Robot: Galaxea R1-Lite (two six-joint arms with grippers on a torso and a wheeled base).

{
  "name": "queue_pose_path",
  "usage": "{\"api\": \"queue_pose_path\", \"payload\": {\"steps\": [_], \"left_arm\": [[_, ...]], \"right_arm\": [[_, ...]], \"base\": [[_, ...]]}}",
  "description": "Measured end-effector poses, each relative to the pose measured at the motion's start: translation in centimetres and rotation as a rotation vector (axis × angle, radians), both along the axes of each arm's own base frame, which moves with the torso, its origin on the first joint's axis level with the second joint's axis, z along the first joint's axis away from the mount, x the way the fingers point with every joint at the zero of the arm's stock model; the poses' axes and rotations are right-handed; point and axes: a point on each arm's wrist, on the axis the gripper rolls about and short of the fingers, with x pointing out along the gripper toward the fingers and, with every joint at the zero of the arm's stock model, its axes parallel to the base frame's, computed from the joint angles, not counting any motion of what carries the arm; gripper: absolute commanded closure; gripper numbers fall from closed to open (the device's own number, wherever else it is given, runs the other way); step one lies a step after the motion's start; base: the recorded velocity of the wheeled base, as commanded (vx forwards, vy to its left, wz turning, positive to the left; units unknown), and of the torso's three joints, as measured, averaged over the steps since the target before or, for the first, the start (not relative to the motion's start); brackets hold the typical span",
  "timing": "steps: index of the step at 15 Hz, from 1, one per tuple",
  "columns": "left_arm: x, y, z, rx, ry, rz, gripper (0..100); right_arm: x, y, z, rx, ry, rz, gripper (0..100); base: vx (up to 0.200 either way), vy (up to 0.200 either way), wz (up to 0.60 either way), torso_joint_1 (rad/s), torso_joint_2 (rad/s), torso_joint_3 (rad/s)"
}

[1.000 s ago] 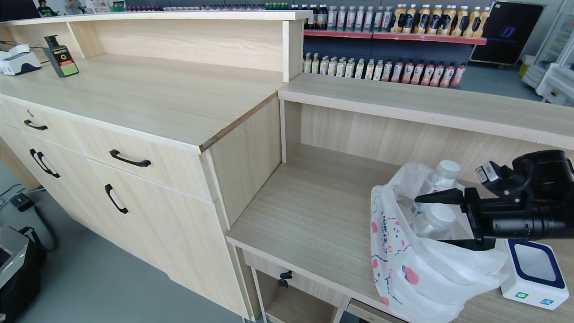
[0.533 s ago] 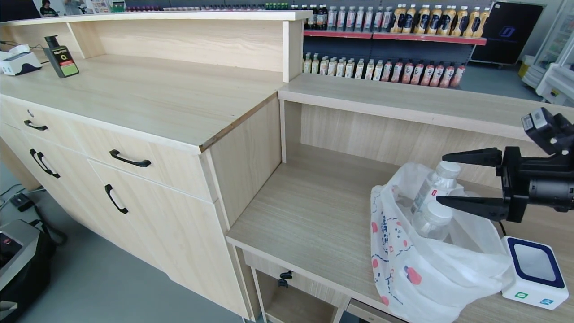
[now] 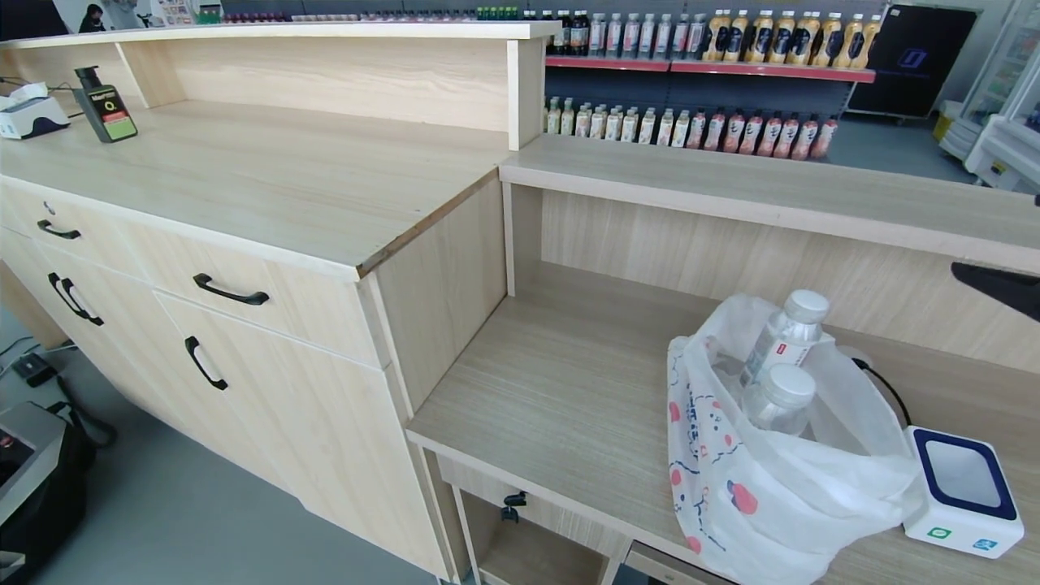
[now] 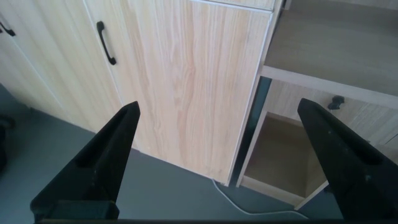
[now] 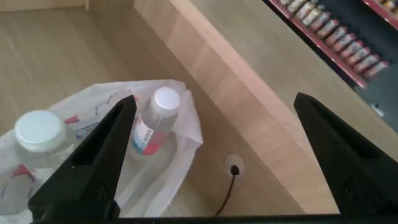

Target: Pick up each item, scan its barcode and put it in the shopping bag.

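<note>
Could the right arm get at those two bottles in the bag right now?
Probably yes. The bag gapes open, both bottles stand with caps clear, and the open jaws hang above them with nothing between.

Of the right claw (image 5: 214, 102), the head view catches one dark finger (image 3: 998, 288); the rest is cut off by the picture's edge. Below that claw, the shopping bag (image 5: 185, 134) hides the lower bodies of the labelled bottle (image 5: 154, 124), seen between its fingers, and of the second bottle (image 5: 38, 132), which is partly behind one finger. The label's print is too small to read. The left claw (image 4: 217, 109) has its finger bases cut off by the frame's edge.
</note>
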Motion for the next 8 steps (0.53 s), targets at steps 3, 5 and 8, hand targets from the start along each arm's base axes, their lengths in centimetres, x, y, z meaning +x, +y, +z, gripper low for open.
{"api": "queue_pose_path", "payload": {"steps": [3, 5, 8], "left_arm": [[0.0, 0.0, 0.0, 0.0, 0.0, 0.0, 0], [0.0, 0.0, 0.0, 0.0, 0.0, -0.001, 0], [0.0, 0.0, 0.0, 0.0, 0.0, 0.0, 0]], "right_arm": [[-1.8, -0.3, 1.9, 0.089, -0.047, -0.259, 0], [-2.6, -0.4, 2.5, 0.127, -0.046, -0.366, 0], [-3.6, -1.0, 1.3, 0.224, 0.08, -0.531, 0]], "base": [[0.0, 0.0, -0.6, 0.01, 0.0, -0.001], [0.0, 0.0, -0.6, 0.002, 0.0, 0.005], [0.0, 0.0, -0.6, 0.001, 0.01, 0.002]]}}
